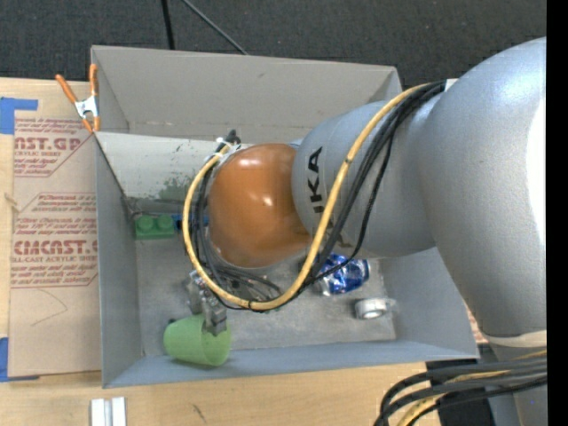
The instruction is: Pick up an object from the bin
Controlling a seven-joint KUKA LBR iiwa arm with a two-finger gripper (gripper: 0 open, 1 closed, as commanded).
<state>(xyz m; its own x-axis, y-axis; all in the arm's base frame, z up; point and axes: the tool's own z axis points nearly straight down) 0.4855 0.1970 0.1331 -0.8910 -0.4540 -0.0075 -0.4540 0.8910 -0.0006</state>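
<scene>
Tool (211, 316) stands at green cup (191, 344) upper edge.

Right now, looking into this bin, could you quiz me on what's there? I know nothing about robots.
1. True or false: the gripper is right beside the green cup in the lower-left corner of the bin.
2. Which lies nearest the small silver piece? A) crumpled blue wrapper B) green block C) green cup
3. Fill in: the rounded cover on the arm's wrist is ____.
Key: 1 true; 2 A; 3 orange.
</scene>
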